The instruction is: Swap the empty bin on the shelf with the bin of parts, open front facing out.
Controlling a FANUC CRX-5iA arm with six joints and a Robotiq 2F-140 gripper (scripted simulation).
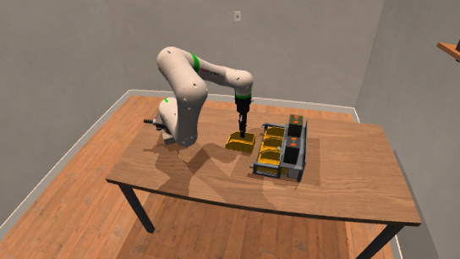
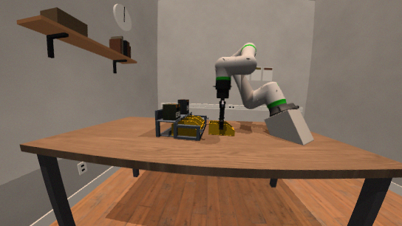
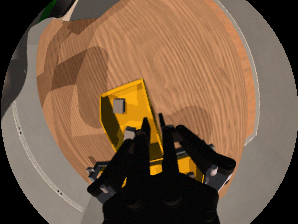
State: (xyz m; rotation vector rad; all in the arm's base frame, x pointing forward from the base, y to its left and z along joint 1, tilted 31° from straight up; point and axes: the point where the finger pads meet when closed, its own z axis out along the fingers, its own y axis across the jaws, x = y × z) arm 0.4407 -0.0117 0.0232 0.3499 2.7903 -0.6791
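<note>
A yellow open bin (image 1: 238, 143) (image 2: 228, 130) (image 3: 131, 101) stands on the table beside the shelf rack (image 1: 301, 164) (image 2: 158, 127). In the wrist view it holds small grey parts (image 3: 119, 105). My gripper (image 1: 243, 135) (image 2: 221, 126) (image 3: 154, 121) points straight down into this bin. Its fingers are a little apart, one on each side of the bin's side wall, not squeezing it. Three yellow bins (image 1: 272, 145) (image 2: 190, 123) sit in the rack's lower level. I cannot tell which of them is empty.
Dark boxes (image 1: 294, 125) (image 2: 171, 111) stand on the rack's low upper board. The robot's base (image 1: 169, 123) (image 2: 292, 127) sits at one end of the table. A wall shelf (image 2: 74, 38) hangs high, away from the table.
</note>
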